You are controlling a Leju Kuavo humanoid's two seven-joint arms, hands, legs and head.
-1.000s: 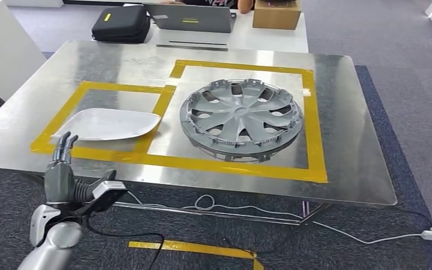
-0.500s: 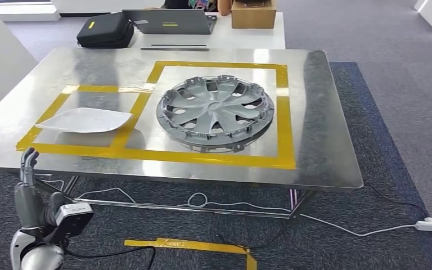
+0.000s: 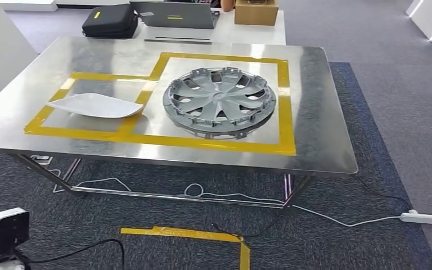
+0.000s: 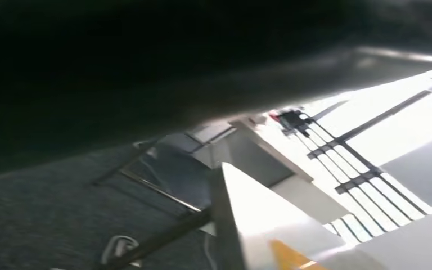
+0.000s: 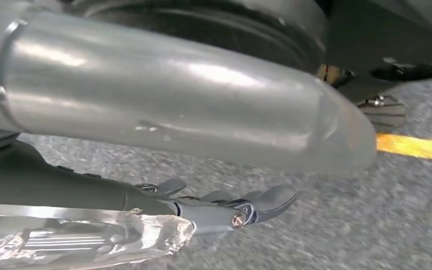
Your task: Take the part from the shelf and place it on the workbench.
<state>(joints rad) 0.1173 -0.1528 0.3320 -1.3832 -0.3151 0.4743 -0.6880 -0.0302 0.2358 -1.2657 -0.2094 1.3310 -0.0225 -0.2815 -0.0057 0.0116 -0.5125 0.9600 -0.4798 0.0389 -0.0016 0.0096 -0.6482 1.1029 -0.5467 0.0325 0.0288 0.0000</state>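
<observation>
Item: grey wheel cover, on tabletop.
We judge it light, stiff plastic; grasp the rim. Right hand grasps nothing; left hand's state we cannot tell.

A tabletop is being seen from above and in front. A wheel cover is lying on it right of centre, inside a taped square. A curved panel is lying to its left, inside an adjoining taped rectangle. Behind the tabletop, a second table is carrying a case at the left, a laptop in the middle and a box at the right. Cables are lying on the floor beneath, with a taped corner nearer the viewer.
</observation>
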